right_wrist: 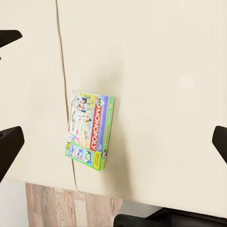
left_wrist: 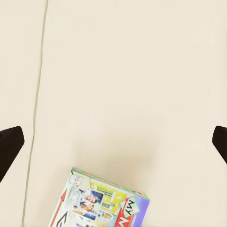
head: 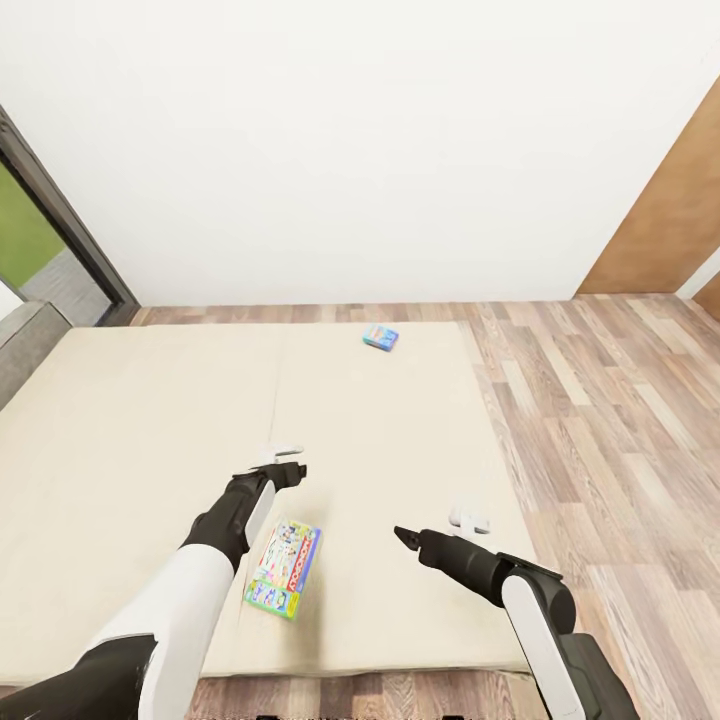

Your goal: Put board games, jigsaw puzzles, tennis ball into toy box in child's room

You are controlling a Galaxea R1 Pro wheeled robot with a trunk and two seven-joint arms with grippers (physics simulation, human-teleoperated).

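Note:
A white-green board game (head: 285, 568) lies flat near the front edge of the beige bed (head: 140, 420). A smaller blue board game (head: 381, 338) rests near the bed's far edge. My left gripper (head: 292, 461) hovers open above the mattress, just beyond the white-green box and apart from it. My right gripper (head: 435, 527) is open too, a short way to the right of that box. In the left wrist view the box (left_wrist: 101, 204) shows below the wide-spread fingertips (left_wrist: 9, 144). The right wrist view shows it (right_wrist: 91, 130) on the mattress seam, with nothing between the fingers (right_wrist: 9, 146).
Wood floor (head: 610, 420) runs along the bed's right side and in front of it. A white wall (head: 360, 150) stands behind the bed, a dark-framed window (head: 50, 240) at the left, a brown panel (head: 670, 220) at the right. A grey ledge (head: 20, 345) adjoins the bed's left edge.

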